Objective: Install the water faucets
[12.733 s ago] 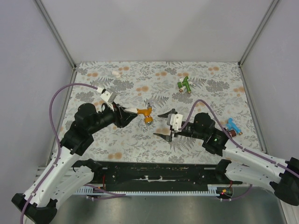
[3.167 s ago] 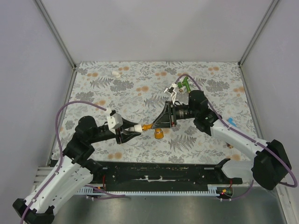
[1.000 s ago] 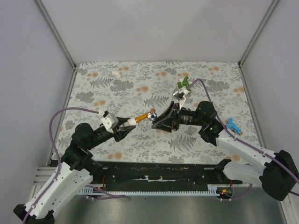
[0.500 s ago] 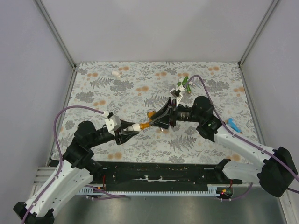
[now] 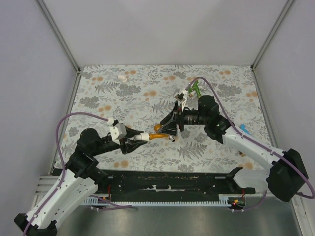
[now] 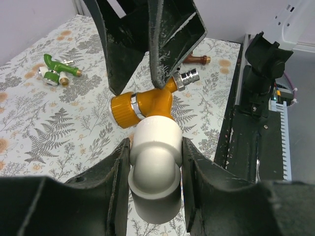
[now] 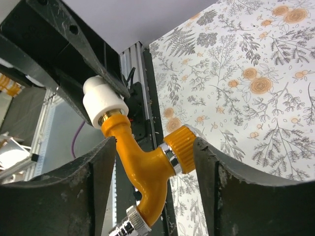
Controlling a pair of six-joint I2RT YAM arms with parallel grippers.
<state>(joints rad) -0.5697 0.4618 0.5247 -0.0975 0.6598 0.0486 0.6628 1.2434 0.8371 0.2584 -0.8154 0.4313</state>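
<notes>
Now the orange faucet [image 7: 147, 179] is up in the air, its end in the white fitting [image 7: 101, 104] that the left gripper [image 6: 155, 152] squeezes, and the right gripper [image 7: 151, 147] is open around its body. I think this one is nearly joined, but the green faucet [image 6: 55, 69] and the dark red faucet [image 6: 196, 60] lie on the table [image 6: 59, 128], not done yet.

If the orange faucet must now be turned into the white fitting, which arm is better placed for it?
Right. The right gripper has its fingers on both sides of the orange faucet, so it can probably twist it. The left gripper is clamped on the white fitting and serves as the brace.
</notes>
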